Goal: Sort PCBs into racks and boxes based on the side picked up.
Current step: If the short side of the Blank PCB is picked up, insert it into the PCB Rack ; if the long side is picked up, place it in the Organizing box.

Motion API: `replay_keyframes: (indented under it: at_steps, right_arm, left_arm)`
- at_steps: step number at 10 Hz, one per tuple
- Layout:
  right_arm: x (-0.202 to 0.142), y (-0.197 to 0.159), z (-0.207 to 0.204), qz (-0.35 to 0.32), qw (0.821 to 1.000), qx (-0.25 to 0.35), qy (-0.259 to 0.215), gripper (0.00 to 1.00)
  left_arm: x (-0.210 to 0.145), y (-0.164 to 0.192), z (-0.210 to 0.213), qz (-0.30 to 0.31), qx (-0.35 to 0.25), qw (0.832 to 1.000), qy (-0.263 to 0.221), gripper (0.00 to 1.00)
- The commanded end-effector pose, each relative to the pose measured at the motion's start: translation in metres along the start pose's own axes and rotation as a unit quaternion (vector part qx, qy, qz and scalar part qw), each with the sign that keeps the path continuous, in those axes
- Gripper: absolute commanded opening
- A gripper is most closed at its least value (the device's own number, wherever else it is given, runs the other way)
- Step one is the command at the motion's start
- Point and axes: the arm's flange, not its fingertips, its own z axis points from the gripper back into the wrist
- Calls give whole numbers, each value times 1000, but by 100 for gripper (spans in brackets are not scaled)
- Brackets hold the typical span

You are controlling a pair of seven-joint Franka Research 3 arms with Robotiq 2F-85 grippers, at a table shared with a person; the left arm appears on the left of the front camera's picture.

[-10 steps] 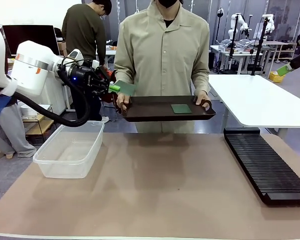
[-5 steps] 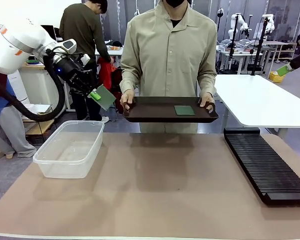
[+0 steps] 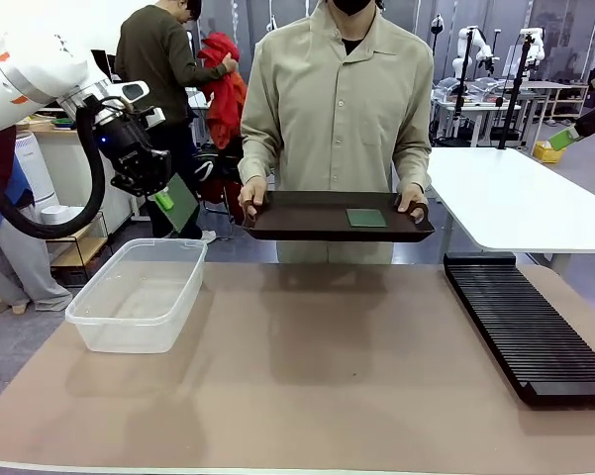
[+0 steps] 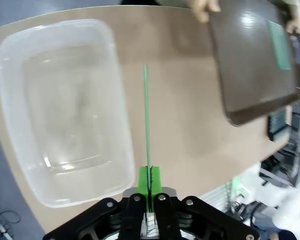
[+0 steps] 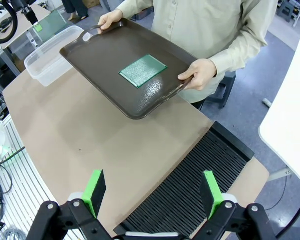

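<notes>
Swung down from the tray (image 3: 297,216), the left fingers (image 4: 143,179) stay clamped on the near edge of a PCB (image 4: 146,115), which juts edge-on straight ahead of them. Just beside it lies the box (image 4: 20,125); they should probably shift the PCB over the opening and lower it before releasing, lest it clip the rim.

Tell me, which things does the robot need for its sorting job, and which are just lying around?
Needed: thin green square board in left gripper; second green board on dark brown tray; clear plastic tub; black slotted rack.
Lying about: white side table; red cloth.
</notes>
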Motion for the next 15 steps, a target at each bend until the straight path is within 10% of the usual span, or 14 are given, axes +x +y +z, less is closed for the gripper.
replay_keyframes:
  at_steps: [1, 15]
  right_arm:
    - [-2, 0, -1, 2, 1000, 5, 1, 100]
    - [-2, 0, -1, 2, 1000, 5, 1, 100]
  left_arm:
    - [-11, 1, -18, 28, 78, 997, 3, 2]
    - [-7, 64, -148, 72, 80, 993, 43, 2]
